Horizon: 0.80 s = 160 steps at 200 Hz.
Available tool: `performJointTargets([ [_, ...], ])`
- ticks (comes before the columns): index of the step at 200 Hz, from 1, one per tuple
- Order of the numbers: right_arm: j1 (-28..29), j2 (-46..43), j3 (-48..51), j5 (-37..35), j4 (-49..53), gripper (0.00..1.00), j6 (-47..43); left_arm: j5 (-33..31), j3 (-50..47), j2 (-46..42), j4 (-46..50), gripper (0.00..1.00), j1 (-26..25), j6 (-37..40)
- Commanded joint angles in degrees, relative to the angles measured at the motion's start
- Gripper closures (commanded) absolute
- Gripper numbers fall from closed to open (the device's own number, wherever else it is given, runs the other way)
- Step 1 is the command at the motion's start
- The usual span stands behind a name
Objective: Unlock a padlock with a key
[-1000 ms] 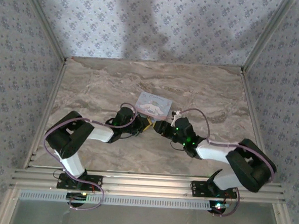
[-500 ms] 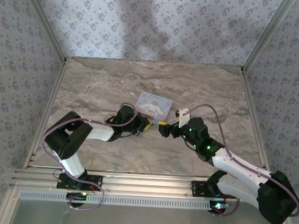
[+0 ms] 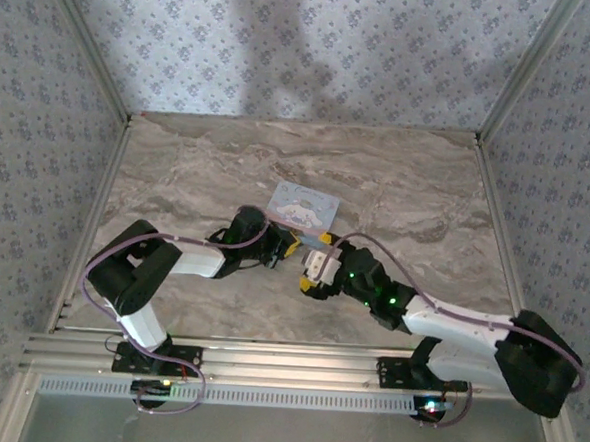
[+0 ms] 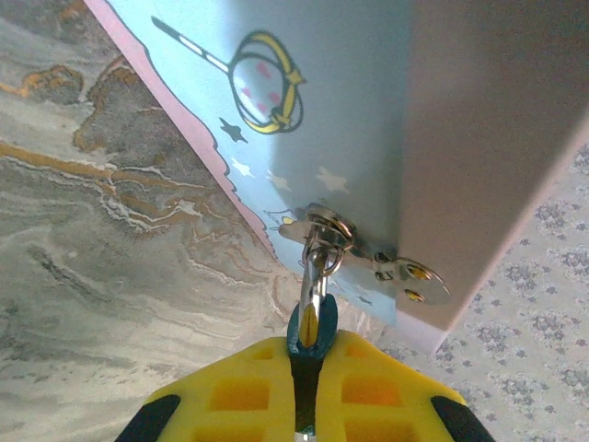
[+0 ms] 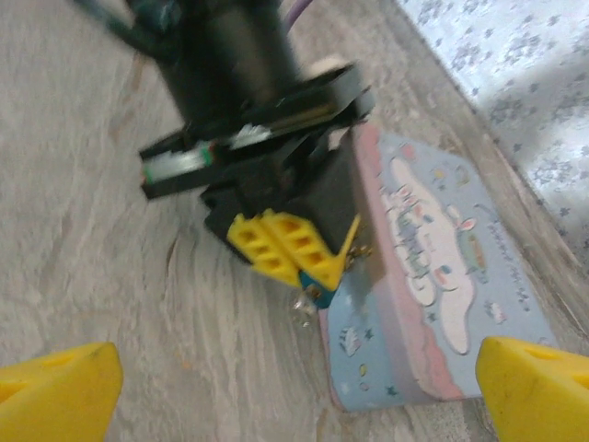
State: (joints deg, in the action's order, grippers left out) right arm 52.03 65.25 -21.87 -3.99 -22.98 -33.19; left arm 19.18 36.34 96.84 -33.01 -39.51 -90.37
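Teal-bodied and tiny, the padlock (image 4: 308, 330) sits pinched between the yellow fingers of the left gripper (image 4: 308, 387), which is closed on its flat sides. Its silver shackle (image 4: 317, 267) runs up through the metal hasp (image 4: 405, 273) on the edge of the light-blue tin (image 4: 313, 101).

It looks rigid, very light and smooth, so it could easily twist or slip. The flat faces of the body seem the best hold, leaving the keyhole end free; that end sticks out past the fingertips.

In the right wrist view, what may be the key (image 5: 299, 309) is a small shiny bit just under the padlock, too blurred to be sure.

The right gripper (image 5: 294, 368) hangs near, its fingers spread wide and holding nothing, above the marbled worktop (image 3: 418, 178).
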Motion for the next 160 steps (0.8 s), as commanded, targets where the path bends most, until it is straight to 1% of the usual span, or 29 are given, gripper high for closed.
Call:
performJointTargets([
  [1,1.22,3.77,0.28,-3.85,-5.36,0.06,-5.14,2.04,0.91,-1.12,1.46,1.00,-0.31,-2.29],
  [16,1.27,6.80,-0.70,-4.02,-6.39,0.11,-4.33,2.08,1.00,-1.21,1.53,1.00,-0.40,-2.41],
  [32,1.17,9.46,-0.85,-4.18,-9.04,0.11,-4.32,2.18,1.01,-1.13,1.45,1.00,-0.49,-2.48],
  [41,1.01,10.78,-1.16,-4.14,-10.25,0.14,-4.09,2.26,1.05,-1.12,1.46,1.00,-0.53,-2.47],
  [67,-0.36,14.69,-2.92,-3.13,-11.30,0.26,-3.12,2.43,1.15,-1.12,1.37,1.00,-0.57,-2.50],
  [78,-0.80,16.31,-3.37,-3.06,-12.22,0.29,-2.97,2.44,1.19,-1.12,1.45,1.00,-0.58,-2.51],
  [94,-1.27,18.47,-4.12,-3.86,-13.85,0.34,-2.80,2.53,1.19,-1.12,1.41,1.00,-0.66,-2.57],
  [116,-1.41,20.51,-5.40,-4.51,-14.28,0.46,-2.28,2.53,1.17,-1.04,1.35,1.00,-0.71,-2.62],
  [140,-1.49,22.16,-5.84,-5.27,-15.22,0.54,-1.62,2.62,1.19,-1.12,1.36,1.00,-0.76,-2.62],
  [151,-1.49,22.78,-5.91,-5.96,-15.80,0.59,-1.40,2.67,1.18,-1.03,1.37,1.00,-0.82,-2.64],
  [160,-1.54,23.30,-6.08,-6.34,-16.35,0.61,-1.38,2.67,1.19,-1.04,1.31,1.00,-0.77,-2.62],
])
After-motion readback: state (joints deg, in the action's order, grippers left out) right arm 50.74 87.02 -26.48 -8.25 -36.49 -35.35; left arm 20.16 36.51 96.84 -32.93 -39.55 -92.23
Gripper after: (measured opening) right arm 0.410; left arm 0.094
